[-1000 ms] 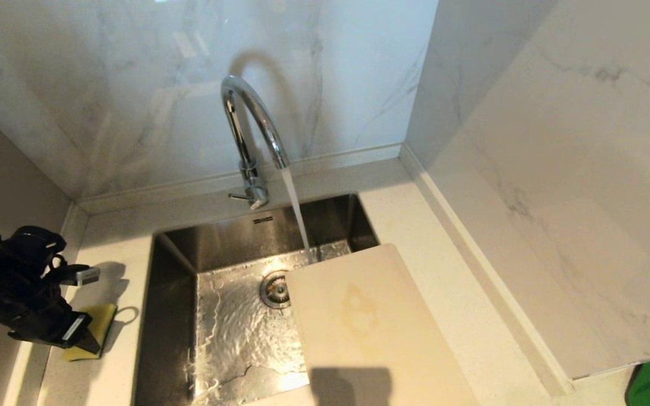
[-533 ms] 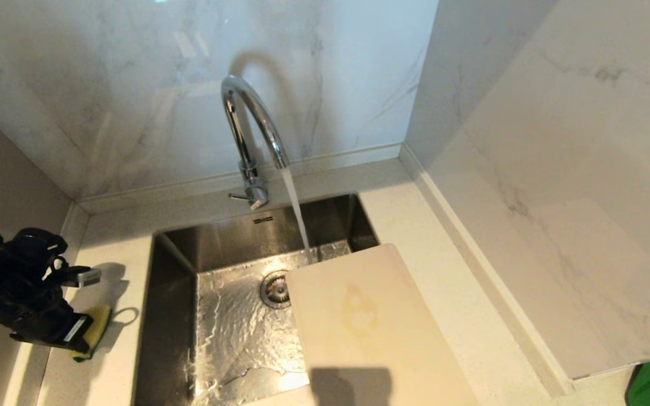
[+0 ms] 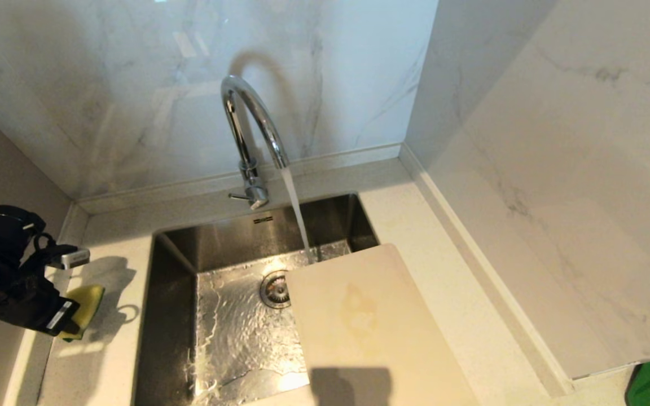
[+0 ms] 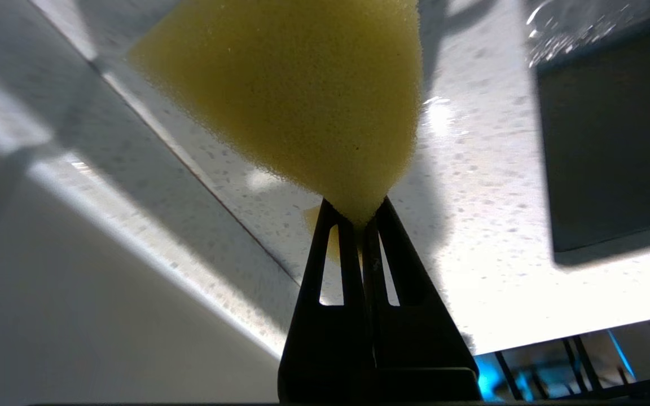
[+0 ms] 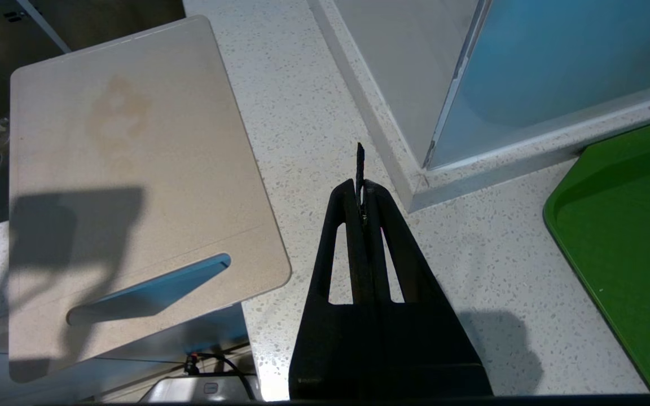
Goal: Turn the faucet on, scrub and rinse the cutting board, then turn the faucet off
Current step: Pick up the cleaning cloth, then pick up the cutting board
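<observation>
The chrome gooseneck faucet (image 3: pixel 251 135) runs, its stream falling into the steel sink (image 3: pixel 178 265) just past the far edge of the cutting board (image 3: pixel 370 327). That beige board, with a faint orange stain, lies half over the sink's right rim; its slot handle shows in the right wrist view on the cutting board (image 5: pixel 127 186). My left gripper (image 3: pixel 68 321) hangs over the counter left of the sink, shut on a yellow sponge (image 3: pixel 85 301); the left wrist view shows the sponge (image 4: pixel 297 96) pinched at the tips of the left gripper (image 4: pixel 359 217) and clear of the counter. My right gripper (image 5: pixel 360 194) is shut and empty over the counter right of the board.
A dark green tray (image 5: pixel 624 237) lies on the counter at the far right. Marble walls close in the back and the right side, with a low ledge (image 3: pixel 471 254) along the right wall. Water pools around the drain (image 3: pixel 275 288).
The left gripper has closed on the sponge and lifted it off the counter, drawing it slightly left. The water keeps running; board and right arm are unmoved.
</observation>
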